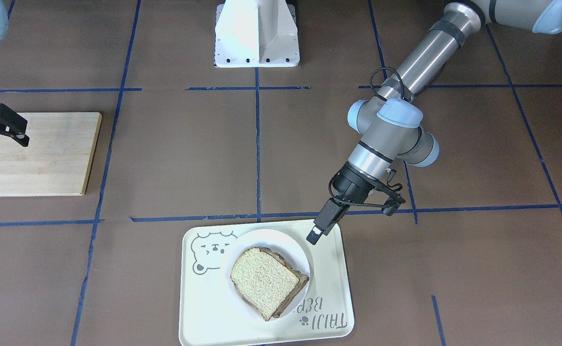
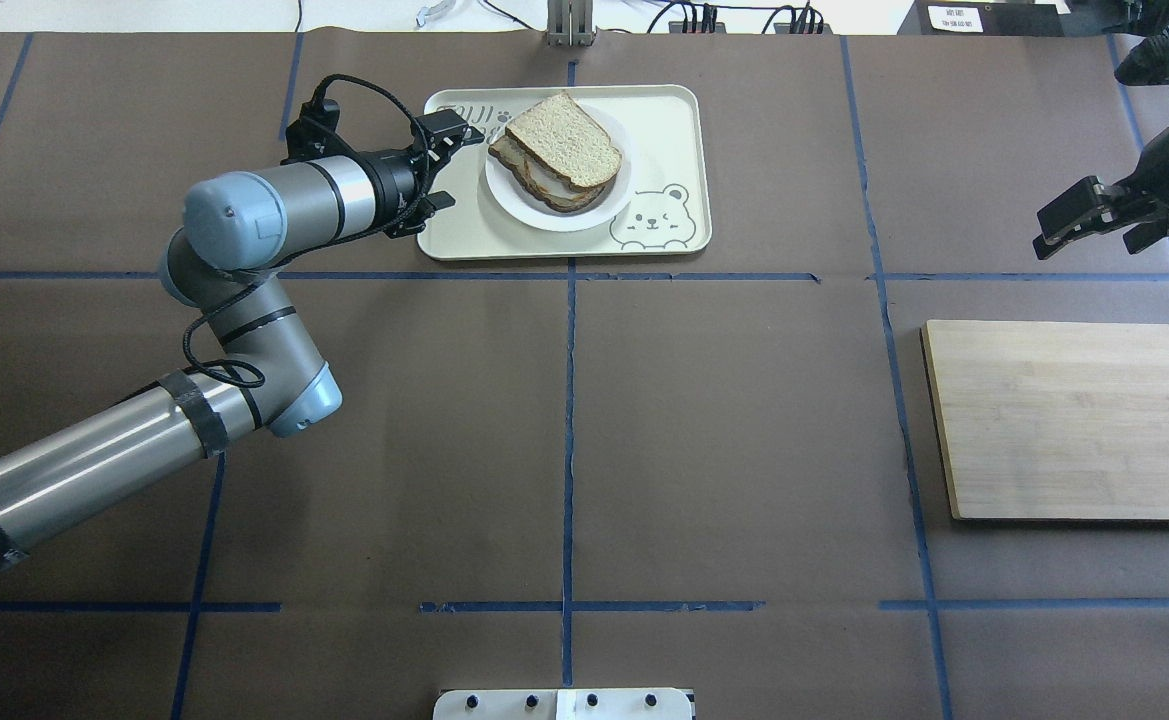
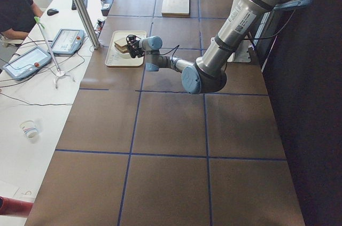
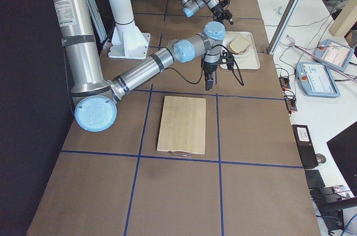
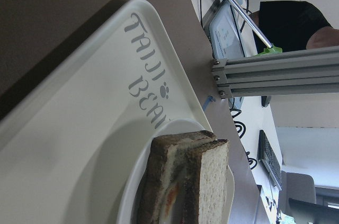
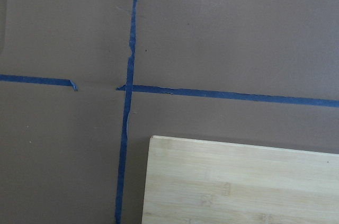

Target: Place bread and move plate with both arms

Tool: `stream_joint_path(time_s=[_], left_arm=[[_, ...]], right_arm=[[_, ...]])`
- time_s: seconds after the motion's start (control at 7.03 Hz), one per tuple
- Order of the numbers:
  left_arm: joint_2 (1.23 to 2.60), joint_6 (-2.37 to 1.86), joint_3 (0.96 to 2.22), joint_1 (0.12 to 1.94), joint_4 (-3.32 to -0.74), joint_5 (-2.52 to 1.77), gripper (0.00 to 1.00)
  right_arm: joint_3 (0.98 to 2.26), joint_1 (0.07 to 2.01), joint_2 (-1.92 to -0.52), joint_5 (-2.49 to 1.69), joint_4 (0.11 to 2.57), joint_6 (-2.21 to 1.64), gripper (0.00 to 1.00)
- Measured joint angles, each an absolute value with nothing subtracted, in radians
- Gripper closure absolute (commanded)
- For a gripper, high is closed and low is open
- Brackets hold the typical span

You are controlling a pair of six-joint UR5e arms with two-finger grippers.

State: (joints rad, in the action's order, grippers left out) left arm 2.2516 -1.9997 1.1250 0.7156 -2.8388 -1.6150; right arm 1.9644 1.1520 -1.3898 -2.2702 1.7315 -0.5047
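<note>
At lower centre, "TAIJI BEAR" is printed on the tray point(image 1: 204, 307). Left gripper point(image 1: 315, 235) is open; right gripper point(image 2: 1089, 238) is seen parted.

Brown table point(image 2: 744, 450) gridded with blue tape lines point(image 2: 569, 400)
A cream tray point(image 2: 669, 130) with a bear drawing lies at the far edge, a pale wooden board point(image 2: 1064, 420) on the robot's right side, and the white robot base point(image 1: 256, 33) at the near edge.

Light-brown, grainy bread point(image 1: 261, 281) with a darker crust on a plain white plate point(image 1: 281, 240). Under it, a cream tray point(image 1: 204, 312) with a grey bear drawing and lettering. Beyond the tray, a brown table point(image 1: 180, 154) gridded with blue tape and a pale wood-grain cutting board point(image 1: 45, 154).
</note>
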Motion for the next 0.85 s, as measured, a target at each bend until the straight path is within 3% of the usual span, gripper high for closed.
stream_joint_path(time_s=[0.85], left_arm=[[1.939,-1.316,1.517,0.911,-2.378,-1.779,0.00]], right_arm=[[1.972,1.170,-1.408,-2.275,1.730,-0.493,0.00]])
